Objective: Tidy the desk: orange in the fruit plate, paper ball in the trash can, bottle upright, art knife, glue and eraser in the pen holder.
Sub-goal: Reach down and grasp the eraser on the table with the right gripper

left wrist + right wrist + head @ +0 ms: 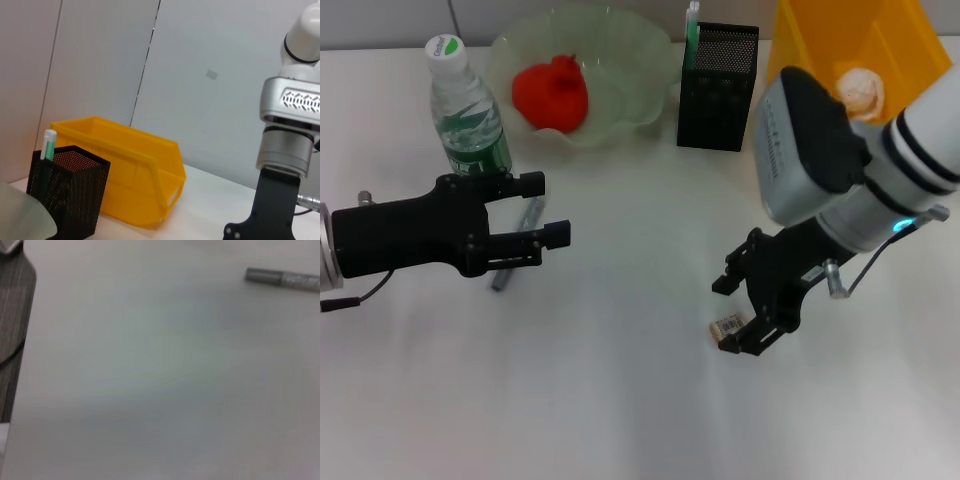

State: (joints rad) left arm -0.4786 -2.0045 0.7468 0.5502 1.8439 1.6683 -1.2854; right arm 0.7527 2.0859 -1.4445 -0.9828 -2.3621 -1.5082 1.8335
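Note:
The eraser (pixel 729 326) lies on the white table between the fingertips of my right gripper (pixel 732 315), which is open around it, close to the nearer finger. My left gripper (pixel 548 210) is open and empty, hovering over the grey art knife (pixel 512 252), which also shows in the right wrist view (pixel 282 278). The bottle (pixel 468 112) stands upright at the back left. A red-orange fruit (pixel 552 93) lies in the glass fruit plate (pixel 640 60). The black mesh pen holder (pixel 718 88) holds a green-white glue stick (pixel 692 28). A paper ball (pixel 860 92) lies in the yellow bin (pixel 820 25).
The pen holder (pixel 70 195), glue stick (pixel 48 145) and yellow bin (pixel 125 175) show in the left wrist view, with my right arm (pixel 290 150) beside them. The table's edge (pixel 20 355) shows in the right wrist view.

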